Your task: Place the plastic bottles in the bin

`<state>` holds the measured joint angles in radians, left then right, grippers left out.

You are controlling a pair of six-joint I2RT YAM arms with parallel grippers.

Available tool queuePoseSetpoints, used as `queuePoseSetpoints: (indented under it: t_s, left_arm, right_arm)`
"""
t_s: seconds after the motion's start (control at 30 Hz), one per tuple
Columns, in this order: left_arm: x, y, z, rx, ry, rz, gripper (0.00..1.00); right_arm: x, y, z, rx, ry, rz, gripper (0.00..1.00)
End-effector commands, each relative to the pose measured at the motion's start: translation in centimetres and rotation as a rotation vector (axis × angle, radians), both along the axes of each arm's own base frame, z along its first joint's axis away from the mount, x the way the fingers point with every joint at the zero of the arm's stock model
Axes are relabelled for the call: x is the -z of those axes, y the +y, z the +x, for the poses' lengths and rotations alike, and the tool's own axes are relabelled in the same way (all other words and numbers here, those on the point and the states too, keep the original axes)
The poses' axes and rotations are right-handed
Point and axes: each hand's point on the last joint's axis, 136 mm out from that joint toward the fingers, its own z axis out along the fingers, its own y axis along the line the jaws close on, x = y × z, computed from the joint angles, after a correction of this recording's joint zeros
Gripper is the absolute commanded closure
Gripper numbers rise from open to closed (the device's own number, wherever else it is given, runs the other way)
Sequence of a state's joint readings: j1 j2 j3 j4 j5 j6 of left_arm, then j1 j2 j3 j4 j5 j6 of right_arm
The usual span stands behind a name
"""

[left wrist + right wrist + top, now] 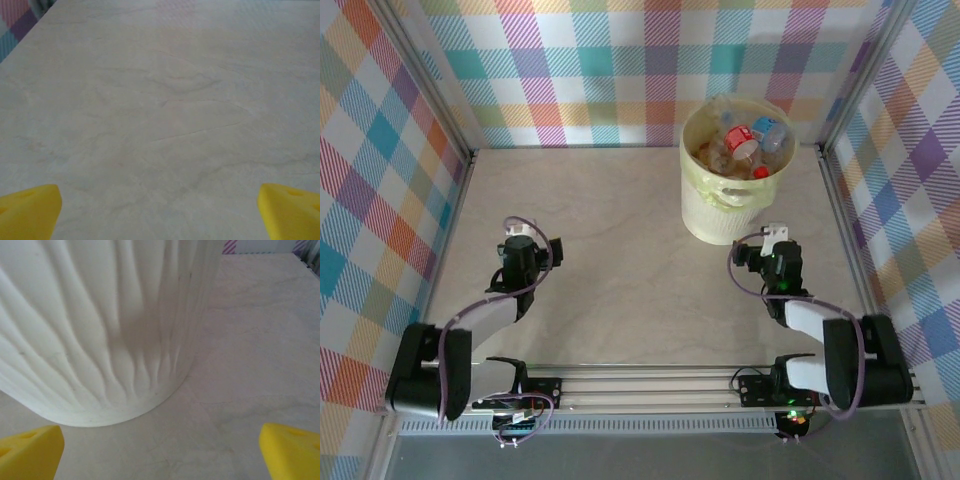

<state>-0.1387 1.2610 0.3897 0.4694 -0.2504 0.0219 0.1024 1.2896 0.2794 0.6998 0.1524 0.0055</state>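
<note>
No text is legible — labels on the plastic bottles [741, 134] blur.

Bright, even, diffuse light falls from overhead, and shadows are faint. Both wrist views look soft and hazy. The yellow fingertips [27, 212] blur at the bottom corners. The bin [100, 330] wall darkens at mid-face.

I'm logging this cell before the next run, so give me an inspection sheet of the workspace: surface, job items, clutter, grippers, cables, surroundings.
Surface: pale marbled table, bare apart from the bin.
Job's things: bin upright at far right, with a liner over its rim; plastic bottles piled inside up to the rim; none seen on the table.
Clutter: nothing seen.
Grippers: left gripper open over bare table; right gripper open, low beside the bin's base, not touching it.
Cables: purple cables looped at each wrist, clear of the bin.
Surroundings: plaid walls on three sides; mounting rail at the near edge.
</note>
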Motion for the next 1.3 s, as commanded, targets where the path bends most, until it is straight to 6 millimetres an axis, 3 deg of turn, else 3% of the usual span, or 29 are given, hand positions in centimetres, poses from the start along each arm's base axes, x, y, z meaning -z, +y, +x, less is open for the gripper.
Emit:
queuePoseSetpoints:
  t_s: [0.0,0.1,0.3,0.37,0.5,0.77,0.9,1.07,1.27]
  left_arm:
    - [-1.0,-0.1,1.9,0.05,-0.123,-0.01,0.0]
    - [-0.7,-0.8,2.6,0.097,-0.128,-0.067,0.0]
    - [2.0,-0.7,3.3,0.088,-0.11,-0.065,0.0]
    - [2.4,0.1,3.8,0.038,-0.068,-0.06,0.0]
    - [2.4,0.2,3.9,0.033,-0.062,-0.059,0.0]
    - [2.4,-0.1,3.9,0.048,-0.063,-0.06,0.0]
    - [1.9,-0.1,3.4,0.055,-0.102,-0.061,0.0]
    - [1.9,-0.2,3.0,0.064,-0.121,-0.064,0.0]
    - [2.5,-0.7,4.2,0.09,-0.044,-0.069,0.0]
  right_arm:
    - [-3.0,0.2,1.9,-0.032,-0.163,-0.01,0.0]
    - [-1.8,-0.2,2.5,-0.029,-0.126,0.018,0.0]
    - [-0.2,-0.3,3.1,-0.036,-0.099,0.031,0.0]
    - [0.1,-0.5,3.8,-0.018,-0.062,0.031,0.0]
    - [0.5,-1.6,4.3,0.021,-0.026,0.056,0.0]
    - [0.4,-1.5,4.2,0.017,-0.034,0.058,0.0]
    - [-0.5,-1.0,2.4,-0.023,-0.141,0.056,0.0]
    - [0.5,-1.1,4.5,-0.01,-0.011,0.058,0.0]
    - [0.5,-0.9,4.4,-0.021,-0.02,0.058,0.0]
